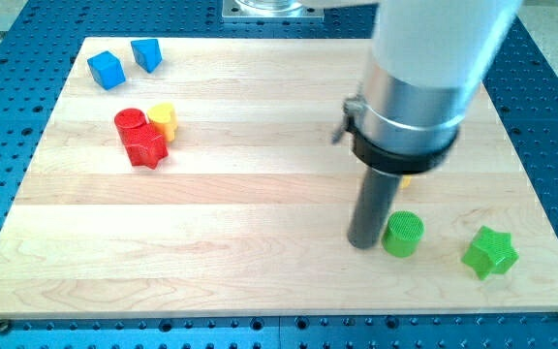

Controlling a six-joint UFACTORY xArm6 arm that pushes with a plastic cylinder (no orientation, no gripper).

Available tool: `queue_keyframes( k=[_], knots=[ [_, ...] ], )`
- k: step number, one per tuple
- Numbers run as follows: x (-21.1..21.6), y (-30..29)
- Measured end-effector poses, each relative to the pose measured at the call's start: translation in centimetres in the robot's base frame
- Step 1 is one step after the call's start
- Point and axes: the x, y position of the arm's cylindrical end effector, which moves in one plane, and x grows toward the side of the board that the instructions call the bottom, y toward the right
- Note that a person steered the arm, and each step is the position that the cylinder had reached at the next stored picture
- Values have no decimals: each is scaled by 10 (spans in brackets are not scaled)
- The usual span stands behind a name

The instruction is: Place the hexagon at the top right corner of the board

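Camera view: risking a wrong pick on the pale wooden board (pixel 260 194), since the bulky white and silver arm (pixel 424 78) is hiding all but a yellow sliver (pixel 407 180) of one block. Judging that sliver, or the yellow block (pixel 164 118) touching the red pair at the view's left, to be the hexagon; unable to tell which. Also risking dragging the green ribbed cylinder (pixel 404 234) along on any sweep toward the view's right. Gripping nothing, there being no jaws: my tip (pixel 363 243) is resting just left of that cylinder, possibly touching it.
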Motion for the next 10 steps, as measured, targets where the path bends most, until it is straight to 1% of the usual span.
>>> queue_keyframes(
  k=[1, 2, 3, 5, 6, 10],
  knots=[
    [0, 25],
    [2, 73],
    [3, 80],
    [3, -139],
    [3, -158],
    [3, -159]
  ],
)
